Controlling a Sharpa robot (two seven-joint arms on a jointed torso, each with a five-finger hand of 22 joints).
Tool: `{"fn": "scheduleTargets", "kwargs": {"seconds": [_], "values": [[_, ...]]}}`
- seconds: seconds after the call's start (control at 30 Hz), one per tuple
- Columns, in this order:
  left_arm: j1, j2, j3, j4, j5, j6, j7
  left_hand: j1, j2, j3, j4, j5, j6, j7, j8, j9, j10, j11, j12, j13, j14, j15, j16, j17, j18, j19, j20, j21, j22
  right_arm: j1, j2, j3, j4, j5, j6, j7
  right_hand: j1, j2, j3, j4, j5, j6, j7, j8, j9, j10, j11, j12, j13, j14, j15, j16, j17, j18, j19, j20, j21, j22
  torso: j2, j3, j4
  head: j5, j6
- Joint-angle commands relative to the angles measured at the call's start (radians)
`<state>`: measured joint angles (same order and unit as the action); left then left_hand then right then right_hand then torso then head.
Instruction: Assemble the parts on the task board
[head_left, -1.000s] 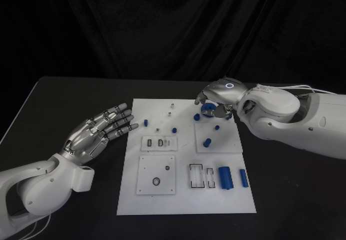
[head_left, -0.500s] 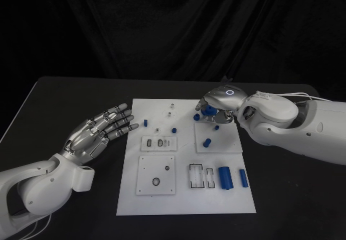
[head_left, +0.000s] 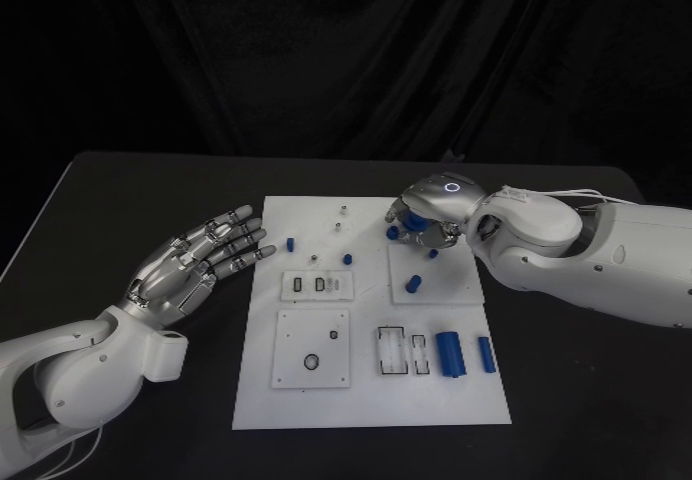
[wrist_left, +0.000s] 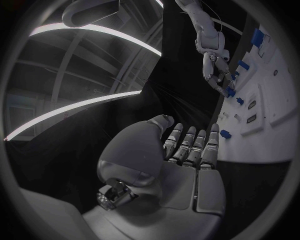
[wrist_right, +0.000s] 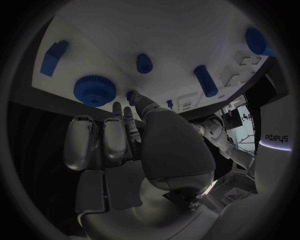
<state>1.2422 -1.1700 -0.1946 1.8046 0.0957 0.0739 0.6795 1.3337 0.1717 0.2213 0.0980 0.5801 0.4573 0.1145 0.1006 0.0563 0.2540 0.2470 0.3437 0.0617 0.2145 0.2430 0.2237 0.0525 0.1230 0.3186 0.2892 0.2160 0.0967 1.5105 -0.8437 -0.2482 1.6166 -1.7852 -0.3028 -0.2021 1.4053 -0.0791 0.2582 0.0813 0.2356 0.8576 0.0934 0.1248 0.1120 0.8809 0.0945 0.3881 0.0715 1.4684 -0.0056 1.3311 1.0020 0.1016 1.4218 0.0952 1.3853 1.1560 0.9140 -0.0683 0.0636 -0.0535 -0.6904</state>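
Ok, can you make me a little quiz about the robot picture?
1. True or false: the left hand is holding a blue part.
2. Pick one. Where is the right hand? A: over the far end of the board. B: on the table left of the board. C: over the near end of the board.
3. Fill the gap: the toothed gear by the right hand is ____ in colour.

Key: 1 false, its fingers are spread with nothing in them. 2 A. 3 blue.
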Motion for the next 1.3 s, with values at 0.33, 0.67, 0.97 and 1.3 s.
{"fn": "scheduleTargets", "kwargs": {"seconds": [0.33,0.67,0.97,1.3], "values": [[0.002,0.007,-0.002,-0.01,0.012,0.02,0.211,-0.013,0.005,0.01,-0.001,0.0,-0.002,0.01,0.002,0.0,-0.004,0.008,0.004,-0.001,-0.007,0.003,0.002,-0.001,-0.01,-0.013,0.001,-0.009,-0.003,-0.011,0.016,0.001,-0.013,0.007,-0.032,0.029,-0.019,0.004,0.007,0.006,-0.014,0.009,0.007,-0.007,0.004,0.009,0.002,-0.008,0.002,0.0,0.009,-0.005,0.0,-0.017,-0.002,0.01,-0.005,-0.001,0.0,0.0001,-0.0001,-0.002,-0.006],[0.002,0.011,-0.004,-0.019,0.012,0.022,0.207,-0.014,0.006,0.013,-0.001,-0.001,-0.003,0.011,0.002,0.0,-0.004,0.01,0.004,-0.001,-0.007,0.004,0.003,-0.001,-0.01,-0.015,0.001,-0.01,-0.003,-0.016,0.023,0.001,-0.02,0.018,-0.04,0.045,-0.001,0.02,0.038,0.0,-0.009,0.098,0.014,0.026,0.033,0.081,-0.012,0.009,0.009,0.001,0.003,-0.003,0.01,-0.018,-0.003,0.008,-0.001,0.01,0.0,-0.0007,0.0001,-0.001,-0.007],[0.002,0.012,-0.005,-0.022,0.012,0.026,0.207,-0.016,0.008,0.017,-0.002,-0.001,-0.003,0.012,0.002,0.0,-0.005,0.012,0.005,-0.001,-0.007,0.006,0.004,-0.001,-0.012,-0.016,0.001,-0.011,-0.004,-0.017,0.027,0.001,-0.027,0.019,-0.058,0.04,0.051,0.046,0.077,-0.045,-0.007,0.203,0.023,0.075,0.083,0.179,-0.041,0.016,0.016,-0.004,-0.022,-0.029,-0.021,-0.016,-0.009,-0.015,-0.009,0.001,0.001,-0.001,0.0003,0.001,-0.009],[0.002,0.01,-0.006,-0.023,0.014,0.026,0.204,-0.018,0.01,0.022,-0.002,-0.001,-0.004,0.014,0.002,0.0,-0.005,0.014,0.007,-0.001,-0.007,0.008,0.007,0.0,-0.013,-0.017,0.002,-0.011,-0.004,-0.008,0.038,0.001,-0.031,0.038,-0.102,0.041,0.058,0.053,0.083,-0.061,-0.027,0.224,0.019,0.088,0.112,0.219,-0.049,-0.001,0.014,0.001,-0.029,-0.03,-0.011,-0.018,-0.005,-0.024,-0.007,0.013,0.0,-0.0009,0.0003,0.006,0.002]]}}
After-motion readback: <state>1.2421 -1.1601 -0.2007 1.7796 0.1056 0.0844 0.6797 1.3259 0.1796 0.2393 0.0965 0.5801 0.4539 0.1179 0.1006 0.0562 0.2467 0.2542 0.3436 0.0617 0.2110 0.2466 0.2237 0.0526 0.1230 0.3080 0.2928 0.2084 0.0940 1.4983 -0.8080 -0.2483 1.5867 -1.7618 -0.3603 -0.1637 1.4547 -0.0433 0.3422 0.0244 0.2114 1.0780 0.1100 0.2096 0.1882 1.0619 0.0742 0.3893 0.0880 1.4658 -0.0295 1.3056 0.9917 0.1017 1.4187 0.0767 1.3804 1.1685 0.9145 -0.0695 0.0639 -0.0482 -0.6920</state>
